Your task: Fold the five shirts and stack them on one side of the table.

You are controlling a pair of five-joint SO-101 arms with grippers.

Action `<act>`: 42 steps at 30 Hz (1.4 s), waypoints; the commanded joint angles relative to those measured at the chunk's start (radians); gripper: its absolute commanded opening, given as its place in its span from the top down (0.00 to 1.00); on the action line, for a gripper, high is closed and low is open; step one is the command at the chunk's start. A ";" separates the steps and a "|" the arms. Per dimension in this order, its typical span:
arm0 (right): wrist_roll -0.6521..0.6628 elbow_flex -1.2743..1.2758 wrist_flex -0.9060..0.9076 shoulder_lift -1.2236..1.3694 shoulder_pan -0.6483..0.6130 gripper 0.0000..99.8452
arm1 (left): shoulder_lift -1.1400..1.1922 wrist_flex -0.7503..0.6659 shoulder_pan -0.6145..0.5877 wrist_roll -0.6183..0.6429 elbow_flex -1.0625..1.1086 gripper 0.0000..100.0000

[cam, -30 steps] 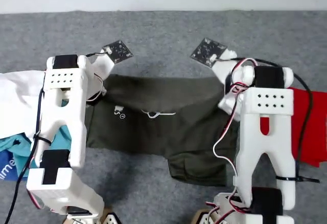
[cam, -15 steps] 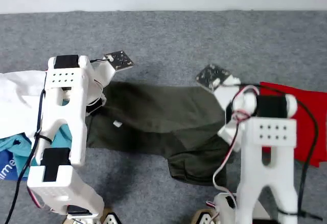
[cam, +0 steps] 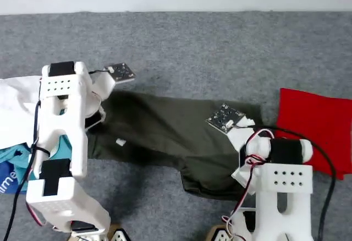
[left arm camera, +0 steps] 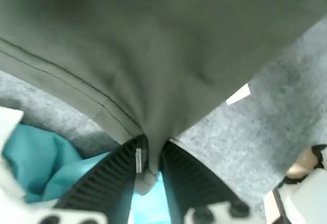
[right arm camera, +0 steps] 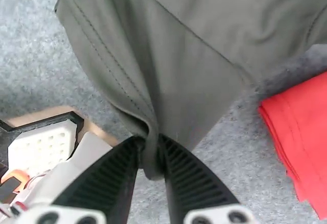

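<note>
An olive green shirt (cam: 165, 133) lies across the middle of the grey table, partly folded toward the front. My left gripper (left arm camera: 149, 157) is shut on its hem at the shirt's left side (left arm camera: 168, 60). My right gripper (right arm camera: 149, 157) is shut on a pinched fold of the same shirt (right arm camera: 184, 45) near its right end. In the high view the left arm (cam: 60, 125) stands at the shirt's left edge and the right arm (cam: 278, 169) at its right front. A folded red shirt (cam: 316, 128) lies at the right.
A white shirt (cam: 19, 109) and a teal shirt (cam: 16, 161) are piled at the left edge; teal cloth (left arm camera: 36, 157) shows beside the left gripper. Bare grey table (cam: 192, 48) stretches behind the olive shirt. The red shirt's edge (right arm camera: 301, 137) lies close to the right gripper.
Both arms have drawn back toward the front, pulling the olive shirt's far edge with them. The right arm moved furthest, uncovering the red shirt.
</note>
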 commanded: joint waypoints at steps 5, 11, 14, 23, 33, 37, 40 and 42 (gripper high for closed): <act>-0.005 0.000 0.028 -0.016 0.008 0.98 | -0.003 0.015 -0.009 -0.020 0.024 0.97; -0.006 0.000 0.028 -0.019 0.008 0.78 | -0.034 0.015 -0.018 0.011 0.022 0.90; -0.008 0.000 0.027 -0.022 0.008 0.77 | -0.069 0.029 -0.025 0.012 0.024 0.90; -0.011 -0.049 0.005 -0.021 0.008 0.77 | -0.242 0.032 -0.032 0.015 0.024 0.90; -0.141 -0.011 -0.573 0.038 0.001 0.84 | -0.341 -0.095 0.028 0.183 0.025 0.91; -0.144 -0.012 -0.780 0.234 0.005 0.99 | -0.241 -0.124 0.074 0.275 0.027 0.99; -0.146 -0.014 -0.905 0.387 0.002 0.98 | -0.144 -0.137 0.103 0.295 0.054 0.99; -0.146 -0.014 -0.987 0.481 0.001 0.98 | -0.081 -0.172 0.107 0.299 0.088 0.99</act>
